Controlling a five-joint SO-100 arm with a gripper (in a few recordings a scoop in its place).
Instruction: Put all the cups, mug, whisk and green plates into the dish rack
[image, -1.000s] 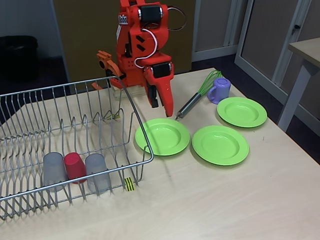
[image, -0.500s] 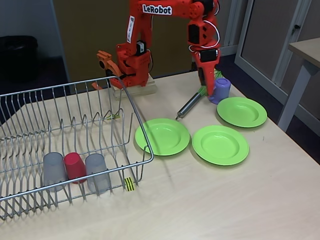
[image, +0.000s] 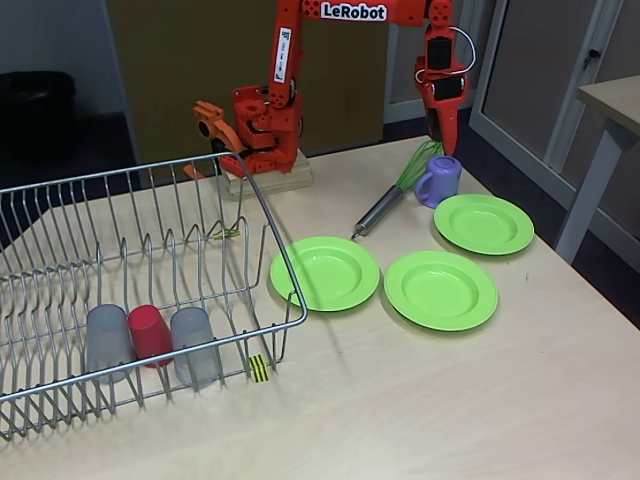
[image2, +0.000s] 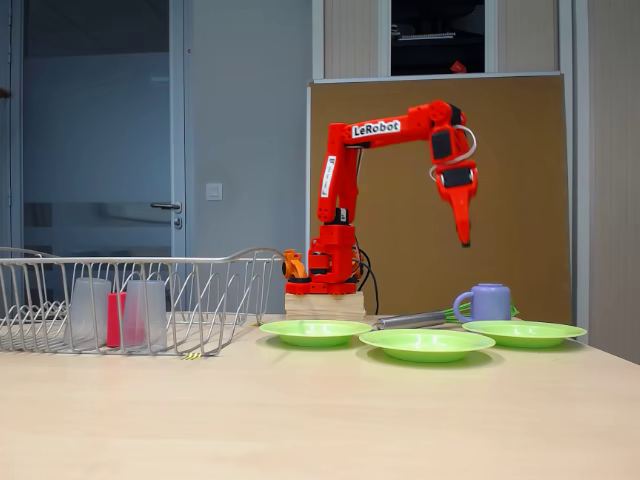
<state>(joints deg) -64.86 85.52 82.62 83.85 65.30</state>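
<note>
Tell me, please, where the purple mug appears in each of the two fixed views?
A fixed view: mug at upper right, behind the rightmost green plate, beside the whisk.
A fixed view: mug at right, low, behind that plate.
Shared landmark: the rightmost green plate.

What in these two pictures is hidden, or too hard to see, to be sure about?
- Claw: narrow and dark-backed in both fixed views; whether it is open or shut cannot be told.
- Whisk: in the low fixed view the mug and a green plate cover its loops.
- Dish rack: its left side is cut off by the picture's edge in both fixed views.
- Cups: blurred behind rack wires in the low view.
</note>
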